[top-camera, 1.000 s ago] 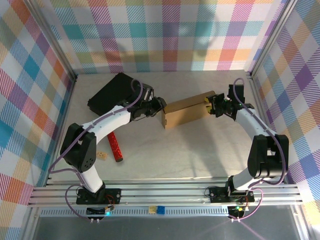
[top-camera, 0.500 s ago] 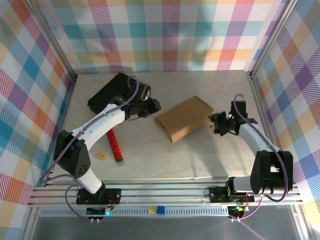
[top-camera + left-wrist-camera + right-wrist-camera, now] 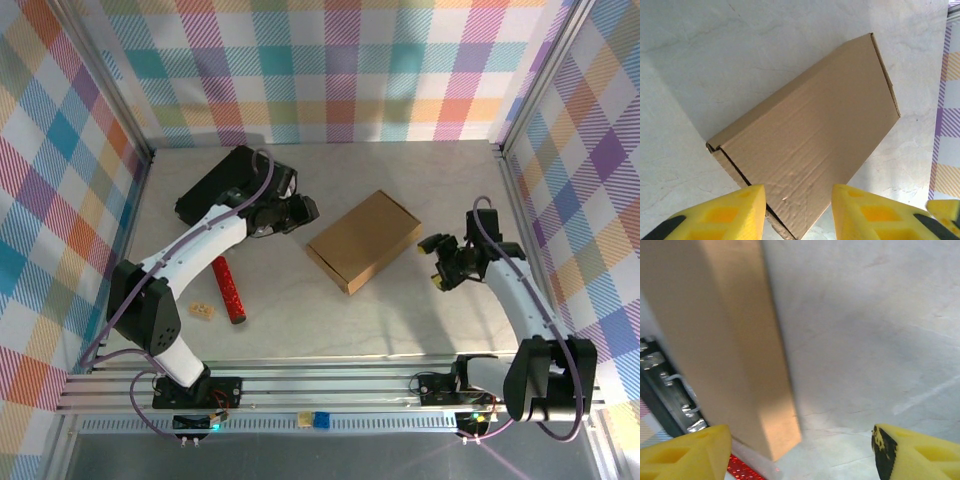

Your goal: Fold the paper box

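Here paper box (image 3: 363, 241) between left end effector (image 3: 303, 210), part-open, right end effector (image 3: 437, 263), part-open too; both empty.

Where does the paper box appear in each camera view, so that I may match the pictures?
Top external: the paper box lies closed and turned diagonally near the picture's centre.
Left wrist: paper box in the centre, lying diagonally.
Right wrist: paper box down the left side, blurred.
Shared landmark: the pale table under it.
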